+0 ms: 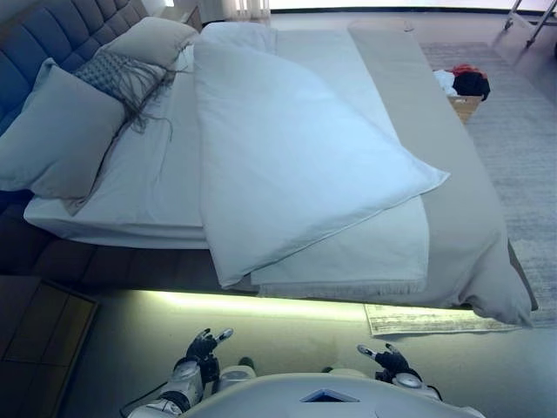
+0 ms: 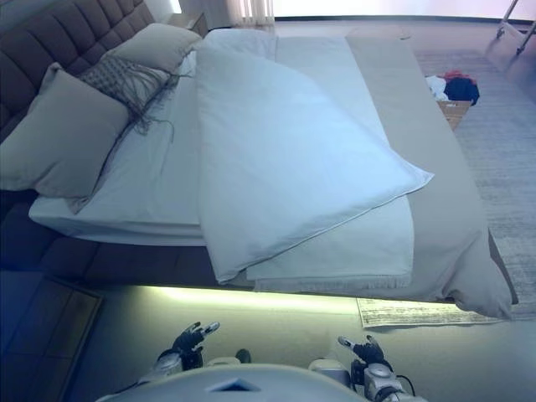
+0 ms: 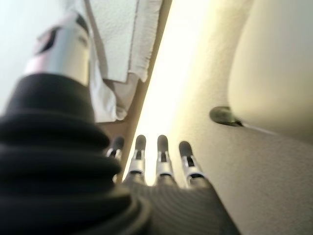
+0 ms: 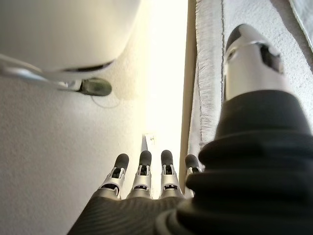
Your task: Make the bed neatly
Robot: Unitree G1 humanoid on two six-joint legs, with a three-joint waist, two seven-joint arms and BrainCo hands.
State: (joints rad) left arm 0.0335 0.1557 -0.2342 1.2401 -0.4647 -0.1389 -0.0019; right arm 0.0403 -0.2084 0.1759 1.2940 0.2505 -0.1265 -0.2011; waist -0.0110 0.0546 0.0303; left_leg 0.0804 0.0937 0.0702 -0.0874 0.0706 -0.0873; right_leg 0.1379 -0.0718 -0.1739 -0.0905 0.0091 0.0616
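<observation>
white duvet [image 1: 296,157] shown folded askew on the bed [image 1: 461,200], not yet spread; left hand [image 1: 202,347] and right hand [image 1: 389,359] held low, fingers straight, empty

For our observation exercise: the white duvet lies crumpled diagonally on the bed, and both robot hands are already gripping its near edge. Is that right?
Not quite. The duvet does lie diagonally, but the left robot hand and right robot hand hang open, holding nothing, as both wrist views show.

Headboard [image 1: 52,35] cut off at my view's left edge; basket [image 1: 464,104] contents past the bed's [image 1: 461,218] far corner too small to identify.
</observation>
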